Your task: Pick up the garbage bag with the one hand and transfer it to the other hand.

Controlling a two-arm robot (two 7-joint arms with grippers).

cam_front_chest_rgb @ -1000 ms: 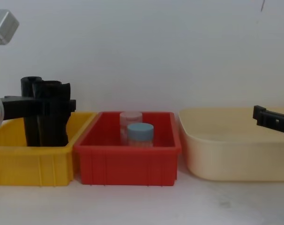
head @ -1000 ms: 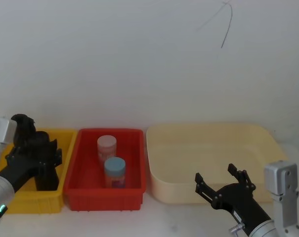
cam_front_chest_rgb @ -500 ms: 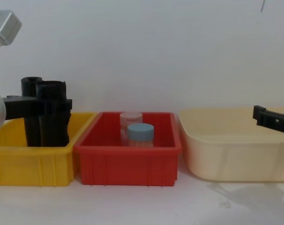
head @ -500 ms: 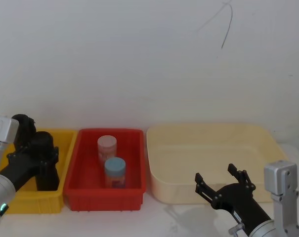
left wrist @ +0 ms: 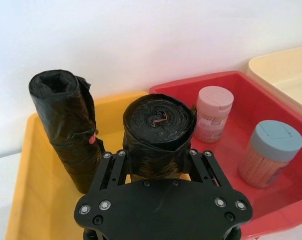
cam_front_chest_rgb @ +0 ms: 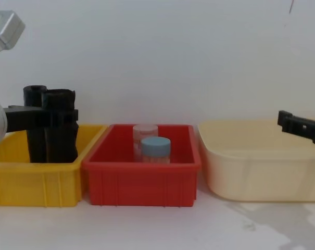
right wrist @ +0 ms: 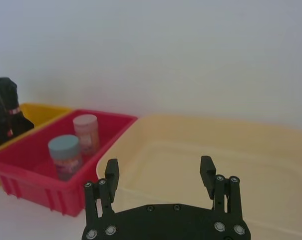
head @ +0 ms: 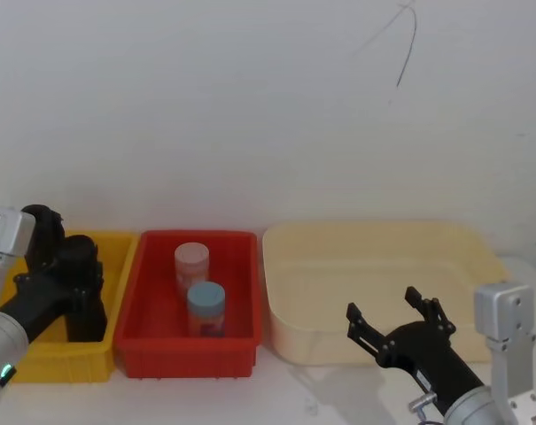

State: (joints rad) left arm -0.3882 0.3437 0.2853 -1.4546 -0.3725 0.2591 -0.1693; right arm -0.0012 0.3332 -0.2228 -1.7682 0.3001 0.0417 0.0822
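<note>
my left fingers [left wrist: 113,164] have just closed snug on the bag [left wrist: 158,127], upright in the yellow bin [left wrist: 30,155] at 8 o'clock; grip looks made, so lift comes next. right fingers [right wrist: 111,174] wait spread wide at 4 o'clock.

Garbage bag [left wrist: 159,125]: tight black roll, upright in yellow bin [head: 119,251], lower left of head view, clamped between left gripper [left wrist: 157,158] fingers. Right gripper [head: 382,304]: lower right, fingers spread, empty
</note>
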